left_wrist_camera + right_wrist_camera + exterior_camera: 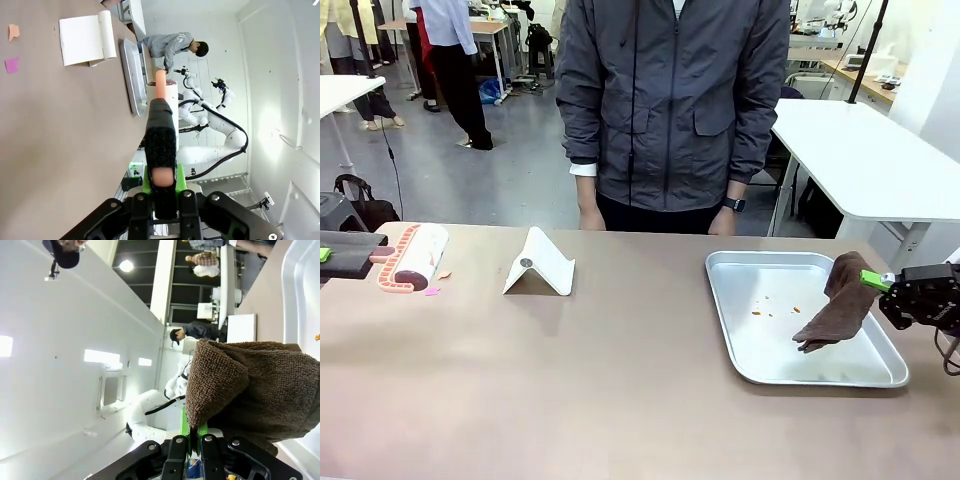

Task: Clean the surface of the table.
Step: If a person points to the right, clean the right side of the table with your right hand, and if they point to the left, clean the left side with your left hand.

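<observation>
The brownish surface (620, 380) spans the lower two thirds of the front view, and the mess left on it appears to be two small paper scraps (432, 291) at middle left, one pink and one orange. The left hand (365, 256), at the left edge, is clamped on the pink handle of a lint roller (420, 255) whose white roll lies just beside the scraps. The right hand (880, 283), at the right edge, is pinched on a brown cloth (840, 300) that hangs into the metal tray (720, 300). The step in hand is probably picking up the scraps. It would go best with the roll laid flat, pressed lightly and drawn straight across both pieces, with the handle kept low so that the roll's full width bears down. The cloth is best kept over the tray so nothing drops back onto the cleaned area. The white folded stand (540, 268) is near enough to be nudged if the roll travels far to the right. Whether the roll already touches the surface cannot be told. Both arms are cut off by the frame edges, and in the right wrist view the cloth covers the fingertips. The orange specks (760, 312) in the tray are too small to identify.
</observation>
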